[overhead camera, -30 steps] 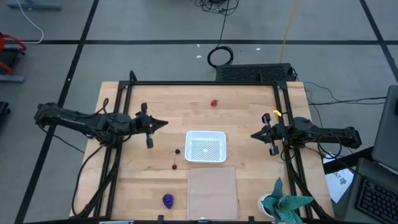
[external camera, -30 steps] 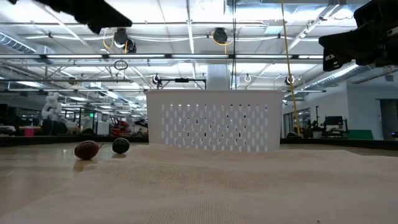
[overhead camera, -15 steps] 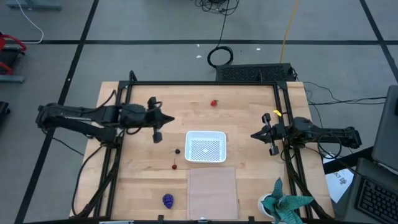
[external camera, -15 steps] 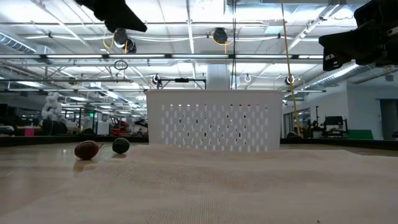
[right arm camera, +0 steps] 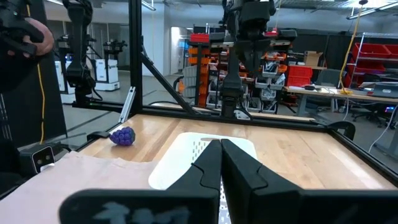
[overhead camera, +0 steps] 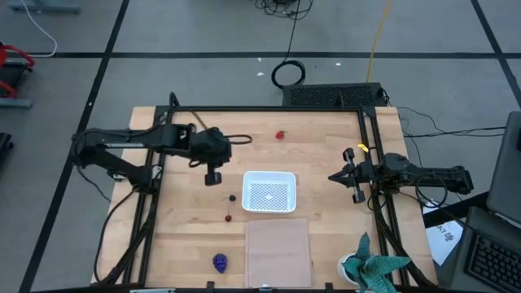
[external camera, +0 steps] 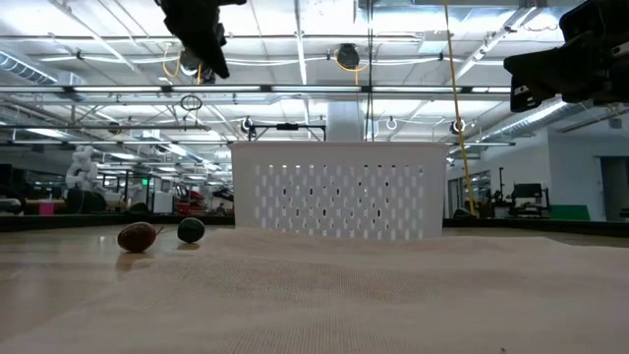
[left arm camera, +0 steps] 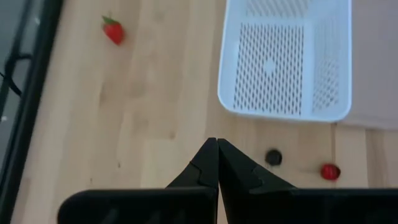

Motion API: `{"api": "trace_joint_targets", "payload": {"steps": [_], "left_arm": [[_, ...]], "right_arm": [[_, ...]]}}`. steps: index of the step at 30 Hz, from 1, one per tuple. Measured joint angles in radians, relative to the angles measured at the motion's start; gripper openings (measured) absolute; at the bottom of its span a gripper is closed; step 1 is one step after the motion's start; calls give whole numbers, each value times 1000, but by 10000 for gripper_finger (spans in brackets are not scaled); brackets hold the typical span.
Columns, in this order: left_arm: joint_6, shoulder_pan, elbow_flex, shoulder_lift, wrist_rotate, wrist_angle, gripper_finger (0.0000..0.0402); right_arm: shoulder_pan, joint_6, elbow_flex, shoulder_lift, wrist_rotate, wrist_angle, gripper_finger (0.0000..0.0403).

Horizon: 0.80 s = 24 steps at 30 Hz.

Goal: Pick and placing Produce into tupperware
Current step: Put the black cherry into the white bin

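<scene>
None of your four toy fruits is in the white perforated square tub (overhead camera: 269, 192), centre frame; all remain on the wooden table (overhead camera: 326, 155). Left gripper (overhead camera: 225, 159), upper centre, and right gripper (overhead camera: 332, 177), right side, both hang with fingers together, holding nothing.

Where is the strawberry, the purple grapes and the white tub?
strawberry (overhead camera: 280, 134), high view, on the middle of its red body.
purple grapes (overhead camera: 220, 262), high view, on the centre of the bunch.
white tub (overhead camera: 269, 176), high view, on its far rim.
</scene>
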Motion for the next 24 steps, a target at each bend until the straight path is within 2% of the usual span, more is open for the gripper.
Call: {"api": "trace_joint_targets", "payload": {"steps": [6, 10, 17, 24], "left_arm": [[15, 0, 169, 139, 12, -177, 1], [-12, 0, 225, 206, 36, -259, 0], [-84, -13, 240, 288, 34, -336, 0], [-75, -36, 240, 294, 48, -335, 0]], "right_arm": [[0, 0, 0, 0, 0, 0, 0], [0, 0, 0, 0, 0, 0, 0], [0, 0, 0, 0, 0, 0, 0], [0, 0, 0, 0, 0, 0, 0]]}}
